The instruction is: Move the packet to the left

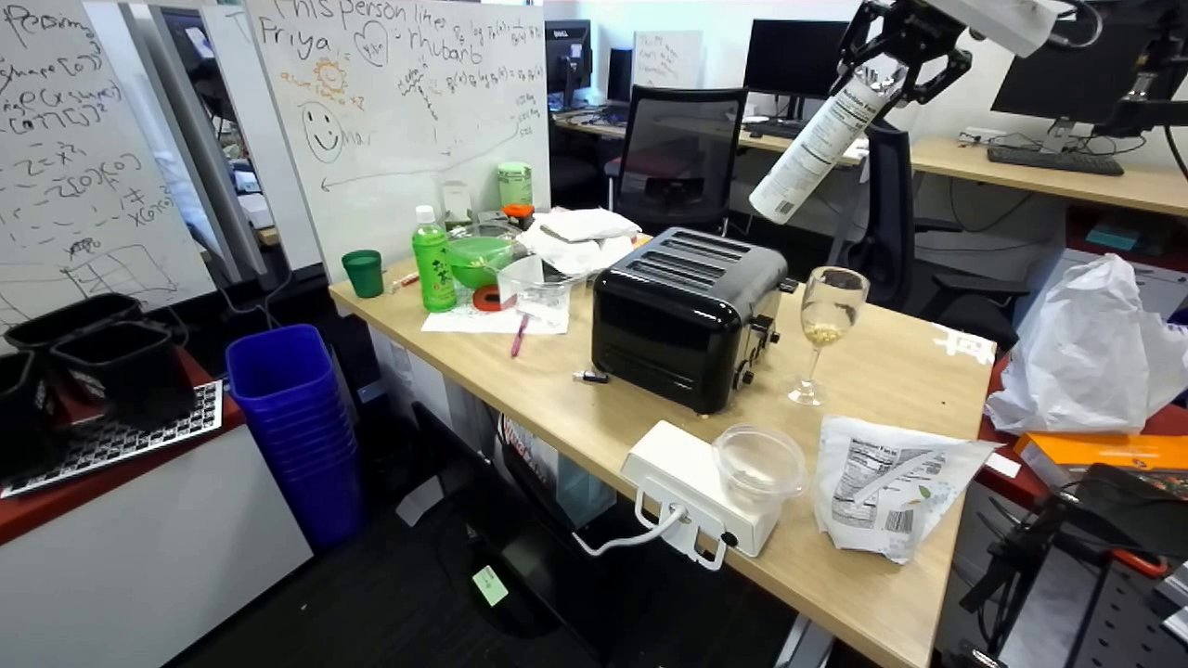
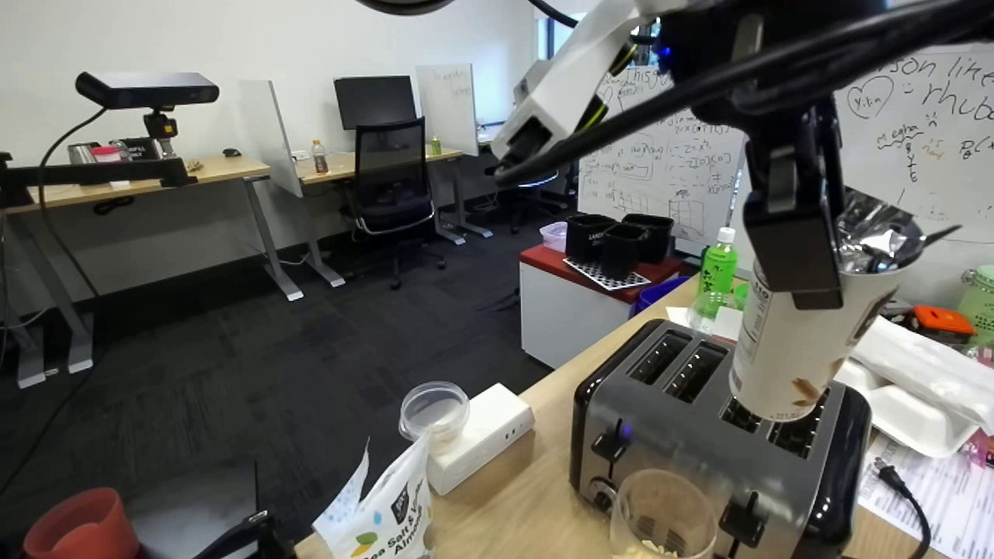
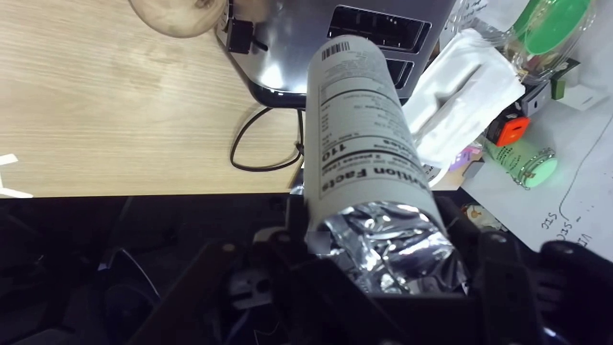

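Note:
The packet [image 1: 817,153] is a slim white tube with printed nutrition facts and a crumpled silver foil end. My gripper [image 1: 877,88] is shut around its upper, foil end and holds it in the air, tilted. In an exterior view the packet [image 2: 792,341] shows in front of the toaster's slots, with a black finger [image 2: 811,256] against its side. In the wrist view the packet [image 3: 361,124] points away from the gripper [image 3: 378,215], with a dark finger on each side. Its lower end overlaps the toaster there and appears to be above it.
The black toaster [image 1: 691,315] stands mid-table. A stemmed glass [image 1: 826,320] stands beside it. A white pouch [image 1: 886,487] and a white box [image 1: 696,478] with a clear tub [image 1: 759,464] are at the near end. A green bottle [image 1: 432,260], cup [image 1: 363,274] and white containers [image 1: 575,232] are beyond.

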Robot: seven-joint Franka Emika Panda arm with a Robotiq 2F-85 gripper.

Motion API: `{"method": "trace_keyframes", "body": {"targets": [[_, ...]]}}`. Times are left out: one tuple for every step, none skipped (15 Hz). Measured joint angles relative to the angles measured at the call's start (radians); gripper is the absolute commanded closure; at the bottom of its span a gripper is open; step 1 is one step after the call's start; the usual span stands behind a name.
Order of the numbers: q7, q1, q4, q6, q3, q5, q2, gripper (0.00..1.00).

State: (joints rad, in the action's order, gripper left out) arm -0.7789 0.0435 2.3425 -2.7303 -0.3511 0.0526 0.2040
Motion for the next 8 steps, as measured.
{"method": "trace_keyframes", "body": {"targets": [[0.000, 0.001, 0.000, 0.000, 0.000, 0.000, 0.000, 0.34], [0.000, 0.002, 0.000, 0.000, 0.000, 0.000, 0.000, 0.34], [0.000, 0.003, 0.000, 0.000, 0.000, 0.000, 0.000, 0.34], [0.000, 0.003, 0.000, 0.000, 0.000, 0.000, 0.000, 0.59], [0.000, 0.003, 0.000, 0.000, -0.001, 0.000, 0.000, 0.59], [0.000, -0.014, 0.000, 0.000, 0.017, -0.006, -0.001, 0.59], [0.006, -0.041, 0.000, 0.000, 0.045, -0.011, -0.002, 0.59], [0.018, -0.066, 0.000, 0.000, 0.072, -0.011, 0.000, 0.59]]}}
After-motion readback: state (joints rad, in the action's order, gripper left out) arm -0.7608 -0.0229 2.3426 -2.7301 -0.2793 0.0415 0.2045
